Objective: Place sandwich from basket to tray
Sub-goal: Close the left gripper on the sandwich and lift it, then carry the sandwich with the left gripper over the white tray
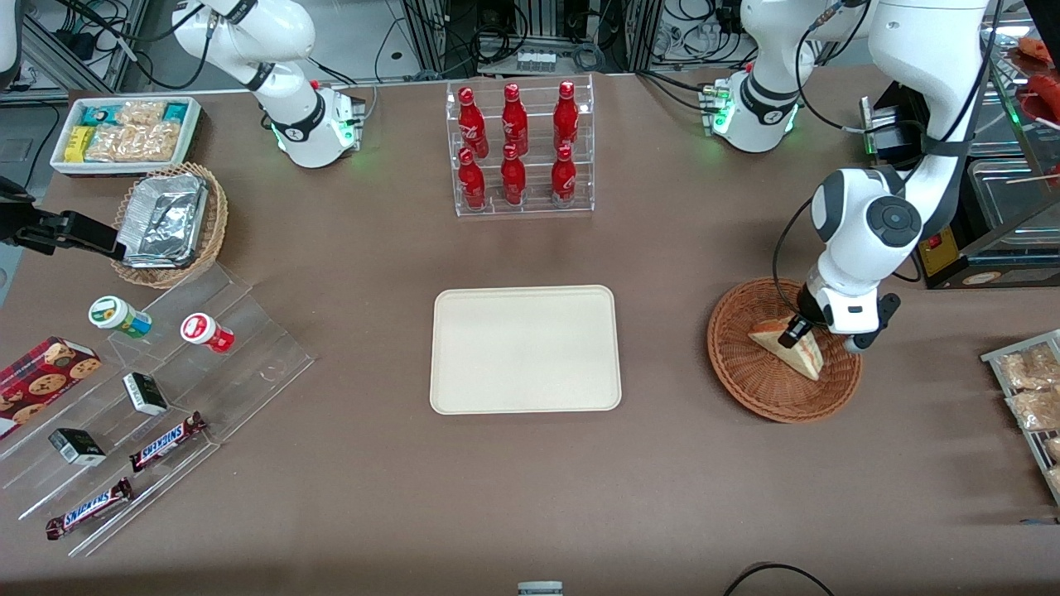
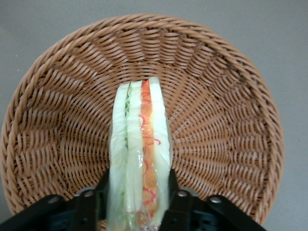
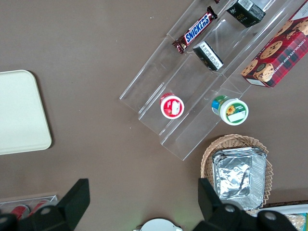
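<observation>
The sandwich point(image 1: 793, 349), a wedge of white bread in clear wrap, stands on edge in the round reddish-brown wicker basket point(image 1: 745, 389) at the working arm's end of the table. My left gripper point(image 1: 797, 333) is down in the basket and shut on the sandwich. In the left wrist view the sandwich point(image 2: 140, 144) shows its green and orange filling, with a black finger point(image 2: 172, 192) pressed against each bread face and the basket point(image 2: 226, 120) weave underneath. The cream-white tray point(image 1: 525, 349) lies flat mid-table, beside the basket toward the parked arm's end, with nothing on it.
A clear rack of red bottles point(image 1: 519, 149) stands farther from the front camera than the tray. A wire rack of snack packets point(image 1: 1031, 389) lies beside the basket at the table's end. A clear stepped display point(image 1: 157, 397), foil-lined basket point(image 1: 170, 223) and white bin point(image 1: 124, 132) sit toward the parked arm's end.
</observation>
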Robot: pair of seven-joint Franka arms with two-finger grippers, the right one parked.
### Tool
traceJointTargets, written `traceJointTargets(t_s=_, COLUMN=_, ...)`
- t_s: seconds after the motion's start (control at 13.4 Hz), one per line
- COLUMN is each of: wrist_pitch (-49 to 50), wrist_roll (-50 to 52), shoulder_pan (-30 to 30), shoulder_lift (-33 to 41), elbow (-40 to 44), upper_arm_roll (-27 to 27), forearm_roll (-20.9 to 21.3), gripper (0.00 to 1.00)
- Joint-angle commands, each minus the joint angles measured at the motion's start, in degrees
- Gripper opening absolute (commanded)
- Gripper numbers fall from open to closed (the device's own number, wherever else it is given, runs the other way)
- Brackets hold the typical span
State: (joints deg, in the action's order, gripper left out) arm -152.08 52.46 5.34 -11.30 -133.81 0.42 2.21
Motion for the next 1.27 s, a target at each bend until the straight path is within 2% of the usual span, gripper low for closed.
traceJointTargets(t_s=0.0, wrist_pitch=6.9, wrist_roll=0.5, shoulder_pan=0.4, shoulder_lift=2.9, elbow=3.0, upper_arm_roll=-0.3, forearm_roll=0.9, gripper=0.0)
traceJointTargets(t_s=0.22, wrist_pitch=23.5, wrist_roll=-0.7, shoulder_pan=0.4, shoulder_lift=7.9, elbow=9.6, upper_arm_roll=-5.1, forearm_roll=0.9, gripper=0.0)
traceJointTargets(t_s=0.45, wrist_pitch=36.0, wrist_roll=-0.4, shoulder_pan=0.4, shoulder_lift=9.0, elbow=17.8, upper_arm_roll=-15.0, forearm_roll=1.2, gripper=0.0)
traceJointTargets(t_s=0.67, wrist_pitch=38.5, wrist_roll=0.8, shoulder_pan=1.2, shoulder_lift=6.5, elbow=23.0, upper_arm_roll=-24.0, forearm_roll=1.5, gripper=0.0)
traceJointTargets(t_s=0.75, wrist_pitch=38.4, wrist_roll=1.7, shoulder_pan=2.6, shoulder_lift=4.1, elbow=24.9, upper_arm_roll=-26.0, forearm_roll=1.9, gripper=0.0)
traceJointTargets(t_s=0.9, wrist_pitch=38.0, wrist_roll=3.1, shoulder_pan=8.3, shoulder_lift=-2.0, elbow=29.9, upper_arm_roll=-26.4, forearm_roll=5.9, gripper=0.0)
traceJointTargets(t_s=0.97, wrist_pitch=38.1, wrist_roll=6.0, shoulder_pan=12.8, shoulder_lift=-7.1, elbow=34.6, upper_arm_roll=-26.4, forearm_roll=7.9, gripper=0.0)
traceJointTargets(t_s=1.19, wrist_pitch=38.0, wrist_roll=8.7, shoulder_pan=20.4, shoulder_lift=-21.6, elbow=47.9, upper_arm_roll=-26.2, forearm_roll=11.6, gripper=0.0)
